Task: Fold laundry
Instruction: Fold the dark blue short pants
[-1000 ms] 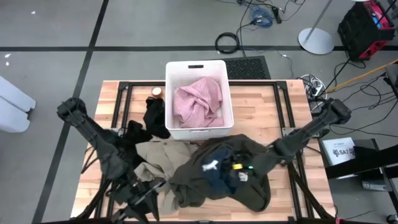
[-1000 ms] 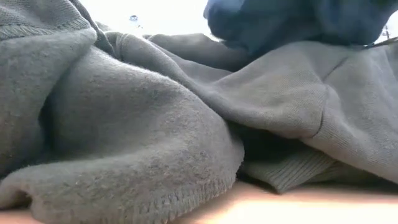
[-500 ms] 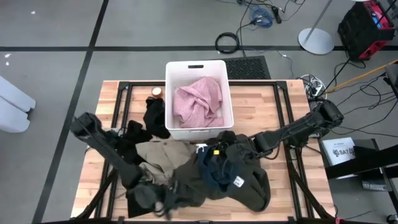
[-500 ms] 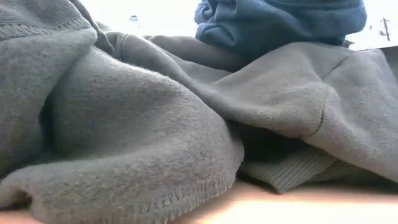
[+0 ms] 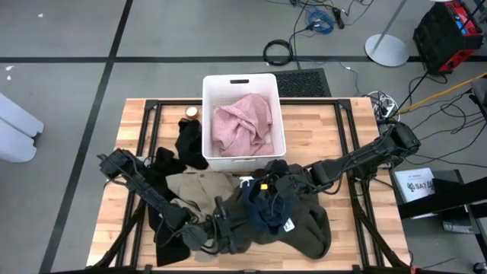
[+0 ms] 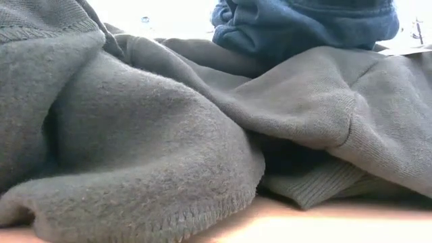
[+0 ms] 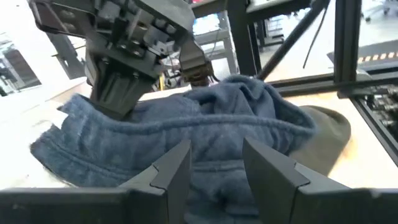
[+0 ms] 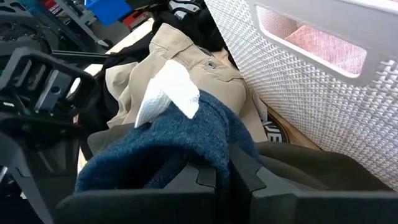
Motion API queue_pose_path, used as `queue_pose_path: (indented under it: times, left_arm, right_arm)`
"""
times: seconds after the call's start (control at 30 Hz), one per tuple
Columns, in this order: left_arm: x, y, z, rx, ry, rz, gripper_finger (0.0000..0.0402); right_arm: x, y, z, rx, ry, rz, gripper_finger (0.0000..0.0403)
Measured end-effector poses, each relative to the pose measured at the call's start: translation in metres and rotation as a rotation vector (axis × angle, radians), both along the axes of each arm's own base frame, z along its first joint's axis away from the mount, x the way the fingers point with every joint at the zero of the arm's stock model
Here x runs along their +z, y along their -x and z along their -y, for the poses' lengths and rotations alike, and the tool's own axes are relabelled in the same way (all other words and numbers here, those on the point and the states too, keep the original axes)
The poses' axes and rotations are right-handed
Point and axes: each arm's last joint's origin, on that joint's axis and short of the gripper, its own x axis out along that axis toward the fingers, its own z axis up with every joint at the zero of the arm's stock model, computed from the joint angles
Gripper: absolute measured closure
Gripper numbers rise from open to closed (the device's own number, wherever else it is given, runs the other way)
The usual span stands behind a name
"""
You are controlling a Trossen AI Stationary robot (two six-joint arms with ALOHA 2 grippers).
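Navy top [image 8: 165, 140] is pinched btwn the right gripper's [image 8: 217, 177] pressed-together fingers [image 8: 252, 177], its white label [image 8: 168, 93] sticking up just beyond them. Left gripper [image 7: 214, 165] faces the same navy cloth from the other side w/ fingers [image 7: 273, 168] spread, nothing btwn them; cloth lies just past the tips, right gripper on it farther off. Under and around the navy piece sits the olive garment [image 5: 304, 224], which fills the low view w/ navy bunched on top. Beside the right fingers lies the tan garment [image 8: 186, 65], touching the olive one. Black items [image 5: 190, 144] lie beyond the tan, next to the bin [image 5: 242, 82]. Pink garment [image 5: 243, 125] sits inside the bin, well apart from both grippers. All but the held-up navy top rests on the table [image 5: 137, 122].
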Motion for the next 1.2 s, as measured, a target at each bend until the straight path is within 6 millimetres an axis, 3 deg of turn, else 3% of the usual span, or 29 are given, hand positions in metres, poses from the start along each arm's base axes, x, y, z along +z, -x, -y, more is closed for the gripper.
queue_pose_path:
  times: [0.4, 0.9, 1.0, 1.13, 1.2]
  left_arm:
    - [-0.004, -0.002, 0.0, -0.053, -0.011, -0.031, 0.0246]
    - [-0.022, -0.015, -0.019, 0.018, -0.035, -0.114, 0.0249]
    - [-0.023, -0.014, -0.021, 0.07, -0.06, -0.121, 0.028]
    - [-0.025, -0.013, -0.02, 0.074, -0.081, -0.141, 0.0374]
    - [-0.025, -0.011, -0.018, 0.068, -0.092, -0.148, 0.039]
  right_arm:
    - [0.0, -0.001, 0.003, 0.004, -0.011, -0.004, 0.0403]
    - [0.0, -0.002, 0.006, 0.0, -0.011, -0.001, 0.0403]
    - [0.0, -0.002, 0.006, 0.0, -0.01, -0.001, 0.0403]
    - [0.0, -0.002, 0.006, 0.0, -0.01, -0.001, 0.0403]
    - [0.0, -0.002, 0.006, 0.002, -0.011, -0.002, 0.0403]
